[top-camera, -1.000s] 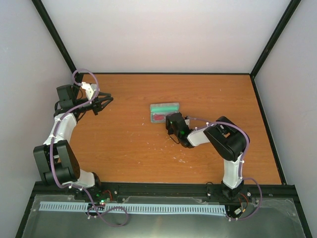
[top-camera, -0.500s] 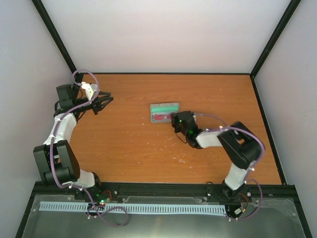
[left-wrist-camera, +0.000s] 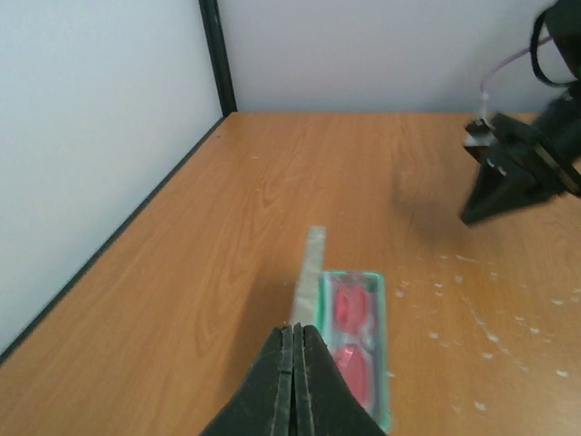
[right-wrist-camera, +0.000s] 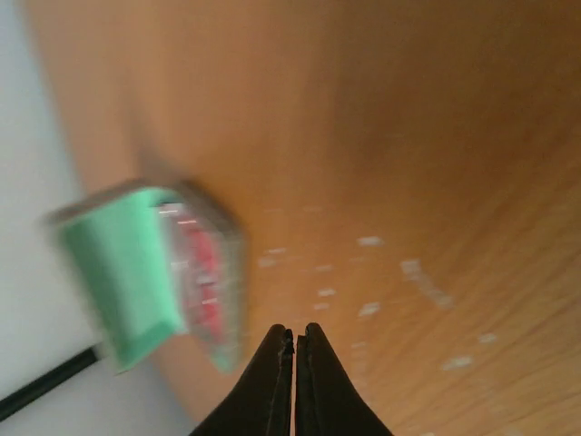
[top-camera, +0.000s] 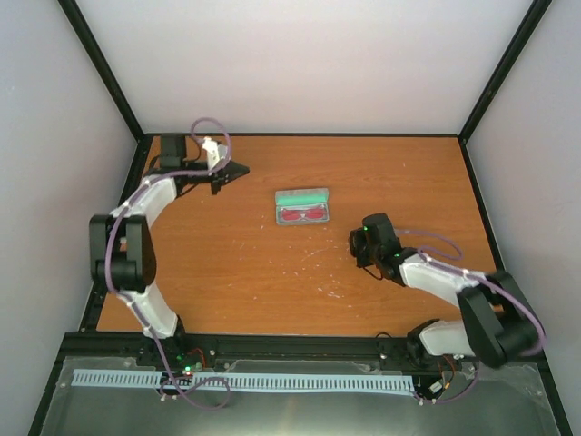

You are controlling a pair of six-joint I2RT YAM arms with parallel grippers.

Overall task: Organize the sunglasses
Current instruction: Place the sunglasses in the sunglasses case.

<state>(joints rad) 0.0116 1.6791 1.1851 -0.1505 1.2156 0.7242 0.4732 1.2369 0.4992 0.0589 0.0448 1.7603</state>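
The red-pink sunglasses (top-camera: 302,215) lie folded inside the open grey case (top-camera: 302,196) with green lining, at the middle of the table. They also show in the left wrist view (left-wrist-camera: 349,313) and, blurred, in the right wrist view (right-wrist-camera: 195,272). My left gripper (top-camera: 241,169) is shut and empty, to the left of the case and a little behind it. My right gripper (top-camera: 356,246) is shut and empty, to the right of the case and nearer me. In the left wrist view the case (left-wrist-camera: 379,300) lies just beyond my closed fingertips (left-wrist-camera: 292,329).
The orange wooden table (top-camera: 227,263) has white specks (top-camera: 331,292) near its middle. Black frame posts and pale walls stand on three sides. The right arm's gripper shows at the right of the left wrist view (left-wrist-camera: 517,177).
My left arm has swung from the far left edge toward the case. My right gripper has pulled back from the case, to the right and toward me, uncovering it.
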